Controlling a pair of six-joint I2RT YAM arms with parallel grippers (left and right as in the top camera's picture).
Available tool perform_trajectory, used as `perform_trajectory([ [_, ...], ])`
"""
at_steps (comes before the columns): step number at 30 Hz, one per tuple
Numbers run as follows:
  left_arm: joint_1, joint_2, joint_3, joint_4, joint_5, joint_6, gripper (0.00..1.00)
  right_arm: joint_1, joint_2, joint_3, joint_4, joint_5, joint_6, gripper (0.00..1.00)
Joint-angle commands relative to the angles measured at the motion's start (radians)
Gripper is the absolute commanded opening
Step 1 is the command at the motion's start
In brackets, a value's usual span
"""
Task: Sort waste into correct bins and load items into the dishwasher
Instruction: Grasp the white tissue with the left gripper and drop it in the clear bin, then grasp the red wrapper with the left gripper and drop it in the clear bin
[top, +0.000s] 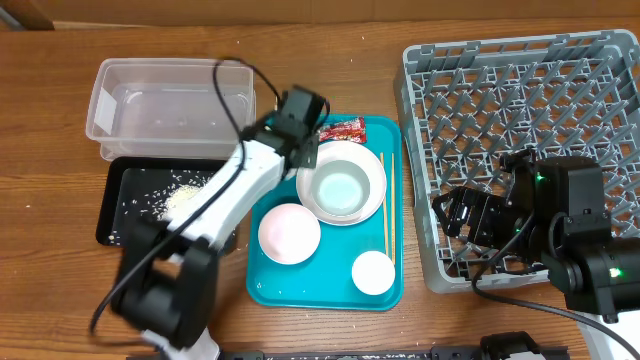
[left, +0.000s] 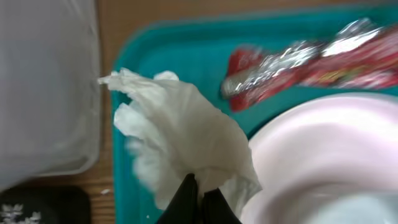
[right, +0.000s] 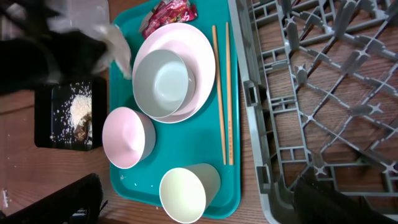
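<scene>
My left gripper (left: 200, 188) is shut on the crumpled white napkin (left: 180, 134), pinching its lower edge above the teal tray's far left corner, beside the red wrapper (left: 311, 62) and the pink plate (left: 323, 155). From above, that gripper (top: 304, 150) sits between the clear tub (top: 170, 100) and the plate with a white bowl (top: 341, 183). A pink bowl (top: 289, 233), a white cup (top: 373, 272) and two chopsticks (top: 385, 205) lie on the tray. My right gripper (top: 465, 215) stands open and empty at the left edge of the grey dish rack (top: 530, 100).
The black tray (top: 125, 205) in front of the tub holds loose rice and brown scraps. The teal serving tray (top: 330, 292) fills the middle. Bare wood shows at the table's left and front.
</scene>
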Motion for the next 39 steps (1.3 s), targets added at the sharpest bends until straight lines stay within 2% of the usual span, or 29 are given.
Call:
perform_trajectory([
  [1, 0.008, -0.159, 0.086, -0.035, -0.019, -0.013, 0.04, -0.002, -0.007, 0.023, 0.005, 0.002, 0.0, 1.0],
  [5, 0.057, -0.193, 0.086, -0.043, -0.136, -0.013, 0.04, -0.002, -0.007, 0.023, 0.006, 0.002, 0.0, 1.0],
  [7, 0.143, -0.169, 0.086, -0.029, -0.202, -0.014, 0.04, -0.002, -0.007, 0.023, 0.006, 0.002, 0.0, 1.0],
  [11, 0.271, -0.087, 0.086, -0.02, -0.198, -0.029, 0.04, -0.002, -0.007, 0.023, 0.005, 0.002, 0.001, 1.0],
  [12, 0.286, -0.078, 0.086, -0.015, -0.196, -0.029, 0.1, -0.002, -0.007, 0.023, 0.004, 0.002, 0.001, 1.0],
  [13, 0.299, -0.076, 0.086, -0.003, -0.178, -0.029, 0.26, -0.002, -0.007, 0.023, 0.004, 0.002, 0.001, 1.0],
  [15, 0.307, -0.084, 0.095, 0.008, -0.118, -0.019, 0.37, -0.002, -0.007, 0.023, 0.005, 0.002, 0.001, 1.0],
  [16, 0.307, -0.089, 0.108, 0.006, -0.083, -0.002, 0.51, -0.002, -0.007, 0.023, 0.005, 0.002, 0.001, 1.0],
  [18, 0.284, -0.105, 0.16, -0.016, -0.01, 0.058, 0.64, -0.002, -0.007, 0.023, 0.005, 0.002, 0.0, 1.0],
  [20, 0.252, -0.113, 0.201, -0.049, 0.023, 0.08, 0.7, -0.002, -0.007, 0.023, 0.005, 0.002, 0.0, 1.0],
  [25, 0.116, -0.108, 0.24, -0.053, 0.145, 0.225, 0.71, -0.002, -0.007, 0.023, 0.005, 0.002, 0.0, 1.0],
  [29, 0.009, -0.053, 0.24, 0.01, 0.134, 0.361, 0.72, -0.002, -0.007, 0.023, 0.005, 0.002, 0.001, 1.0],
  [31, -0.024, 0.001, 0.24, 0.063, 0.119, 0.373, 0.75, -0.002, -0.007, 0.023, 0.005, 0.002, 0.0, 1.0],
  [33, -0.041, 0.099, 0.24, 0.14, 0.125, 0.371, 0.74, -0.002, -0.007, 0.023, 0.005, 0.002, 0.0, 1.0],
  [39, -0.042, 0.278, 0.24, 0.28, 0.229, 0.391, 0.73, -0.002, -0.007, 0.023, 0.004, 0.002, 0.001, 1.0],
])
